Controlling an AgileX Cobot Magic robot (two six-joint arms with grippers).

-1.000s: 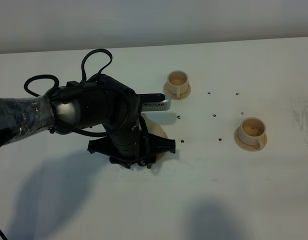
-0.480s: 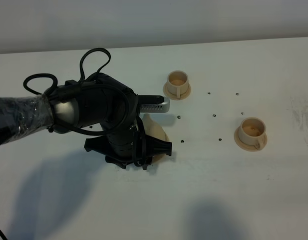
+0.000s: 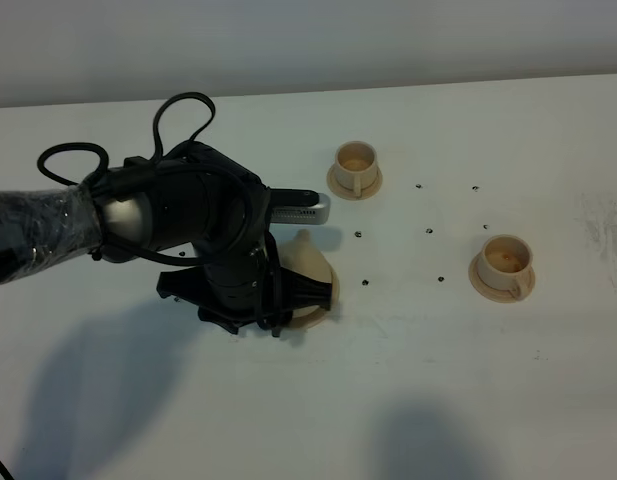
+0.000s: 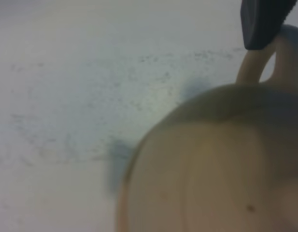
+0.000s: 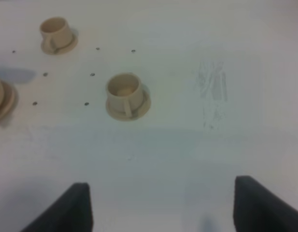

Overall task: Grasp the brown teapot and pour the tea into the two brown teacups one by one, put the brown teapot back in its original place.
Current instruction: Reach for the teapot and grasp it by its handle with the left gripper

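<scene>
The brown teapot (image 3: 310, 268) is at the table's middle, spout pointing toward the far cup, low over or on the flat round saucer disc (image 3: 314, 318), whose rim shows under it. My left gripper (image 3: 271, 306) covers the teapot's near side. In the left wrist view the teapot (image 4: 211, 174) fills the lower right, and one black finger (image 4: 262, 21) presses on its loop handle (image 4: 257, 63). The two brown teacups (image 3: 355, 160) (image 3: 506, 258) stand on their small saucers to the right, apart from the arm. My right gripper (image 5: 163, 212) is open and empty, facing both cups (image 5: 56, 31) (image 5: 123, 92).
My left arm (image 3: 178, 215) and its cables take up the table's left side. Small dark specks (image 3: 429, 233) dot the white table between the cups. A scuffed patch (image 3: 600, 225) marks the right edge. The table's far edge (image 3: 408, 88) meets a grey wall.
My left arm has shifted to the left. More of the teapot's spout and the disc's rim now show beside it. The cups have not moved.
</scene>
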